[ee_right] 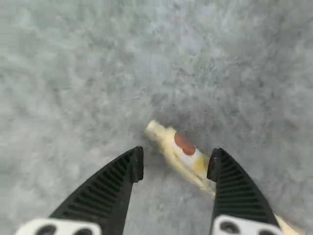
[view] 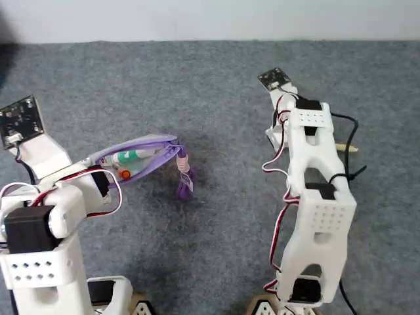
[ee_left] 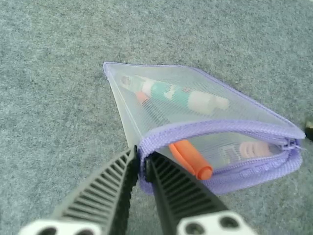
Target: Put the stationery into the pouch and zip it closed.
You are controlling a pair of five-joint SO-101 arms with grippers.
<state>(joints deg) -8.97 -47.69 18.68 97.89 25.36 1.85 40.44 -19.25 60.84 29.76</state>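
A lilac mesh pouch (view: 138, 161) is held up above the grey carpet, its zip open along the top edge. Inside it I see a white-and-green tube (ee_left: 176, 95) and an orange pen (ee_left: 191, 159). My left gripper (ee_left: 142, 169) is shut on the pouch's corner by the zip end. A purple zip pull (view: 184, 176) hangs off the pouch's far end. My right gripper (ee_right: 175, 164) is open just above a cream-coloured pen (ee_right: 178, 152) with a brown spot, which lies between its fingers; the pen's tip (view: 346, 148) sticks out beside the right arm.
Grey carpet (view: 216, 85) covers the whole work area, with a pale wall edge along the back. The right arm (view: 315, 197) stretches over the right half. Open carpet lies between the pouch and the right arm.
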